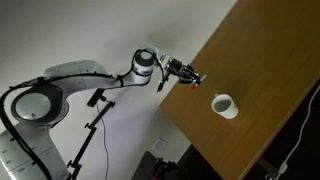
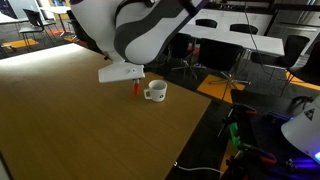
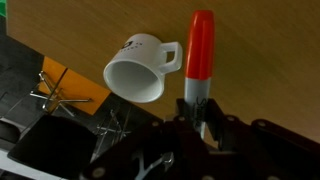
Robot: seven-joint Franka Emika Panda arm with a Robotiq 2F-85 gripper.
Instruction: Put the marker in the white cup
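Note:
My gripper (image 3: 197, 118) is shut on the marker (image 3: 200, 50), which has a pale body and a red cap that points away from the wrist. The white cup (image 3: 141, 70) stands on the wooden table just left of the marker in the wrist view, apart from it. In an exterior view the gripper (image 1: 190, 74) hovers over the table's edge, up and left of the cup (image 1: 224, 105). In an exterior view the marker's red end (image 2: 136, 88) hangs just left of the cup (image 2: 154, 92), and the arm hides the jaws.
The brown wooden table (image 1: 250, 60) drops off at its edge (image 2: 190, 130) close to the cup. A camera tripod (image 1: 95, 110) stands below the arm. Office chairs and desks (image 2: 250, 50) stand beyond the table.

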